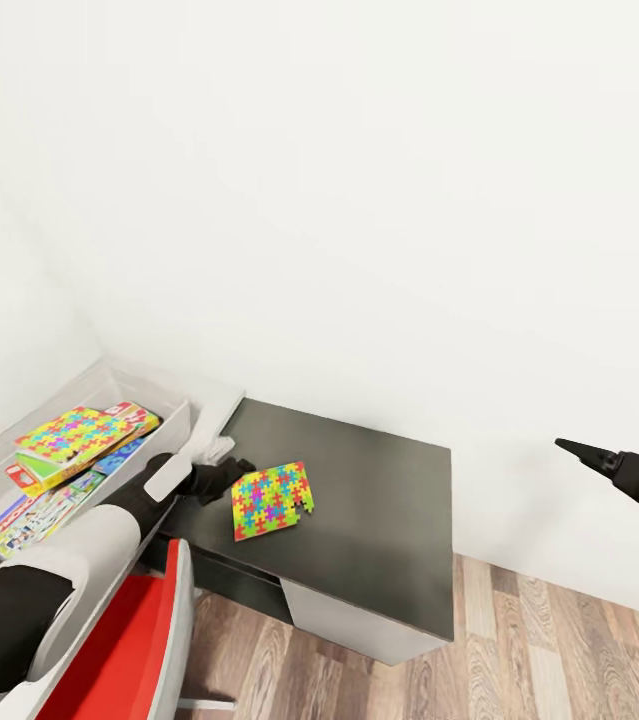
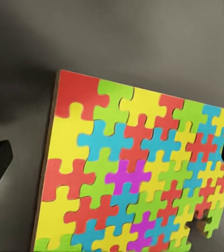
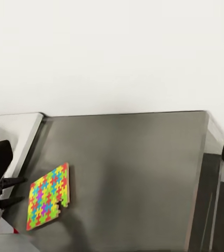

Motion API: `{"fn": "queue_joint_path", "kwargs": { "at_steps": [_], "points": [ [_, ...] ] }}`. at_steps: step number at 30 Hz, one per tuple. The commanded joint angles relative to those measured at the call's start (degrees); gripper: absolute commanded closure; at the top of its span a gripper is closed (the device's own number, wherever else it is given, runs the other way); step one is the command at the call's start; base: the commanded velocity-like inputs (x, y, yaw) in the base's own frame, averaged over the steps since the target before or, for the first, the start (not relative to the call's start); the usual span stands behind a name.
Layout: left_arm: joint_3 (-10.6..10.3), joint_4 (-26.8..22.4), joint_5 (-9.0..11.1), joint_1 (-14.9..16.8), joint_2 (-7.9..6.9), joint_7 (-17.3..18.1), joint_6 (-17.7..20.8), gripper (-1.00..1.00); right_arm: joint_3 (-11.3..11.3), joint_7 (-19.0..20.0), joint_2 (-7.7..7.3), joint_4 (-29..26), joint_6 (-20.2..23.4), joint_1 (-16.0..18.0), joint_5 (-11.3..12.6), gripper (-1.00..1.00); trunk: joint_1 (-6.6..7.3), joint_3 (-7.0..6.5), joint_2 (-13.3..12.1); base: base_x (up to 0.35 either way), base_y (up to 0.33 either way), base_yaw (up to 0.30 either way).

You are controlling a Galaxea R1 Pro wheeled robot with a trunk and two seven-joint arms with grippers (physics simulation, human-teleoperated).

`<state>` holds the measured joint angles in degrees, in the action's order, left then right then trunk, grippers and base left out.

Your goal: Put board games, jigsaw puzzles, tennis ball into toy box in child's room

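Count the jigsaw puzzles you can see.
2. One puzzle lies on the table beside the left hand; another puzzle sits in the toy box atop board games, which may hide more.

The desk (image 1: 379,500) has a dark, smooth, faintly glossy top. The jigsaw puzzle (image 1: 271,498) looks like matt cardboard. The floor (image 1: 559,650) is grained wood. The toy box (image 1: 174,410) looks like translucent plastic.

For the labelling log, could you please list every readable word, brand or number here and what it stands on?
None can be read.
Board games in the toy box: printed covers, lettering too small and blurred.
Jigsaw puzzle on the table: coloured pieces, no text.
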<state>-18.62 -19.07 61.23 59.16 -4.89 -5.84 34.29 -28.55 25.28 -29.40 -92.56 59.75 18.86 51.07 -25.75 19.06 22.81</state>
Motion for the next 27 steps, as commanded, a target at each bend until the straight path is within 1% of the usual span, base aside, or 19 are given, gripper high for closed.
{"fn": "queue_joint_path", "kwargs": {
  "at_steps": [1,5,10,18,27],
  "points": [
    [-0.31,-0.15,0.66,0.01,-0.07,-0.51,0.16,-1.0,-0.07,0.56,-0.01,0.01,0.25,0.09,-0.53,-1.0,-0.03,0.1,0.1,0.0,0.0,-0.221],
    [-0.25,-0.09,0.77,0.0,-0.09,-0.5,0.16,-1.0,-0.08,0.58,-0.02,0.01,0.25,0.11,-0.53,-1.0,-0.03,0.1,0.1,0.0,0.0,-0.187],
    [-0.17,0.48,0.96,-0.01,-0.11,-0.49,0.17,-1.0,-0.3,0.58,-0.03,0.01,0.25,0.08,-0.53,-1.0,-0.03,0.1,0.1,0.0,0.0,-0.091],
    [-0.05,1.75,1.18,-0.01,-0.11,-0.34,0.17,-1.0,-0.94,0.57,0.02,0.01,0.25,0.05,-0.53,-1.0,-0.03,0.1,0.1,0.0,0.0,-0.028],
    [-0.02,2.03,1.19,-0.06,-0.11,-0.18,0.17,-1.0,-1.11,0.56,-0.01,0.01,0.25,0.04,-0.53,-1.0,-0.03,0.1,0.1,0.0,0.0,-0.006]
  ]
}}
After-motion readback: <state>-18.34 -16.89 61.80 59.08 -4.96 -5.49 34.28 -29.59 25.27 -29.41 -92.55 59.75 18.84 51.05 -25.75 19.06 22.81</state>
